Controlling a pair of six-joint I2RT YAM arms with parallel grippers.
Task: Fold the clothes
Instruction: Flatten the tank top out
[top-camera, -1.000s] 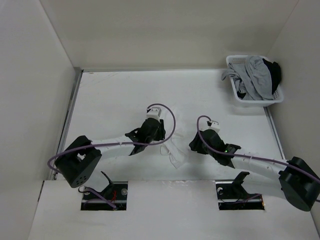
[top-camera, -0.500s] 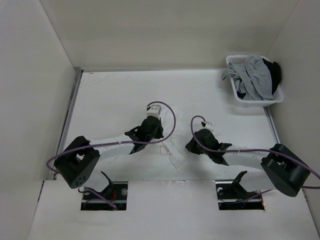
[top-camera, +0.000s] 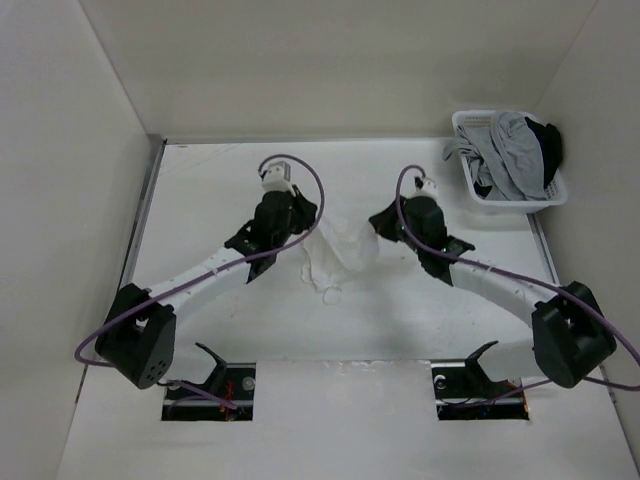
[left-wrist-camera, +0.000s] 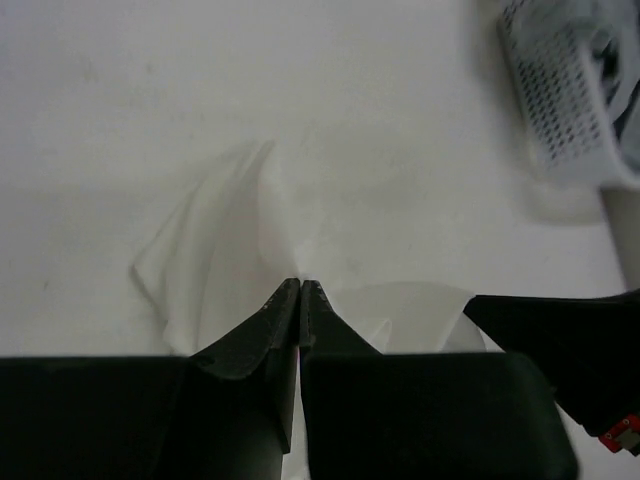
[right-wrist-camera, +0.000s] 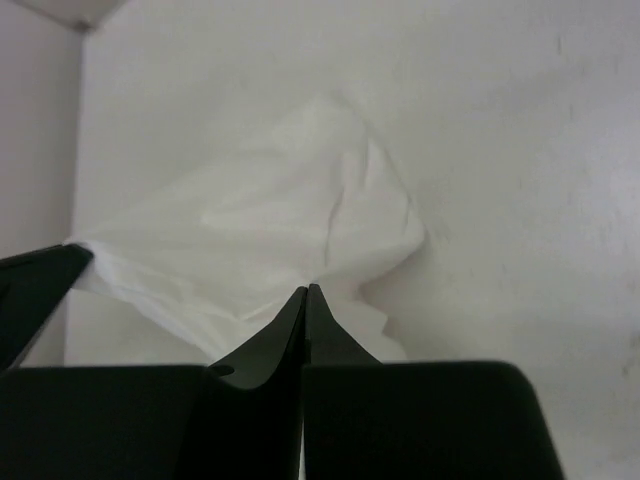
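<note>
The clothes (top-camera: 340, 255) are one thin white garment, held up off the white table (top-camera: 200, 200) and sagging between my two grippers, its lower end resting on the table. My left gripper (top-camera: 308, 228) is shut on the garment's left upper edge; the left wrist view shows the fingertips (left-wrist-camera: 302, 284) pinched together with the fabric (left-wrist-camera: 215, 255) spreading out beyond them. My right gripper (top-camera: 383, 228) is shut on the right upper edge; in the right wrist view the fabric (right-wrist-camera: 260, 230) bunches at its closed tips (right-wrist-camera: 307, 290).
A white slatted basket (top-camera: 500, 208) stands at the far right corner, holding grey and black clothing (top-camera: 515, 150); it also shows as the basket (left-wrist-camera: 560, 100) in the left wrist view. White walls close in the table on the left, back and right.
Both grippers have shut on the garment and moved away from the near edge toward the back, lifting it and spreading it between them.
</note>
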